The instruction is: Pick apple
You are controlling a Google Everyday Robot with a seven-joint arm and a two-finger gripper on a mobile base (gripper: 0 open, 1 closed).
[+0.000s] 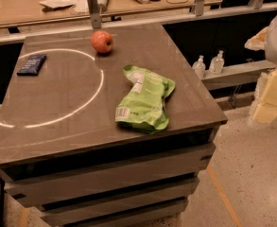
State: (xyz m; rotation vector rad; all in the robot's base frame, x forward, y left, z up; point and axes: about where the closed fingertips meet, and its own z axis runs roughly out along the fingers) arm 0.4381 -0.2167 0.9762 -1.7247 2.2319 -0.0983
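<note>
Because the apple (102, 41) is round and glossy and sits alone near the far edge of the counter (185, 74), I judge that a glancing touch could send it rolling off the back, past the metal post (93, 8) behind it. My arm (276, 74) shows only as a pale bulk at the right edge, off the counter and well apart from the apple. My jaws stand wide open. Reaching across from there, I could snag the green snack bag (145, 98), which lies crumpled nearer the front. A dark packet (32, 64) lies at the left, out of the way. The counter is dark and polished, mirroring a ring of light (99, 82). Beyond it are a cluttered desk (128, 1), two clear bottles (217, 63) on a low ledge, and a speckled floor (251, 174).
</note>
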